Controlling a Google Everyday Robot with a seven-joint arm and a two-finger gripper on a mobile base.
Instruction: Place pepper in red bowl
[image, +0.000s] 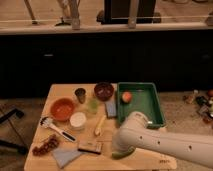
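The red bowl (62, 109) sits on the left part of the wooden table (60, 90), empty as far as I can see. My white arm comes in from the lower right, and its end with the gripper (120, 150) hangs low over the table's front edge, right of centre. A small dark green sliver (123, 155) shows just under the arm's end; it looks like part of the pepper, and the rest is hidden by the arm. The gripper is well to the right of the red bowl.
A green tray (150, 112) at the right holds an orange-red fruit (126, 96). A dark bowl (104, 91), a cup (80, 94), a white bowl (77, 120), a slim yellow vegetable (100, 125), a white brush (55, 128), a brown block (90, 146) and a blue cloth (65, 156) lie about.
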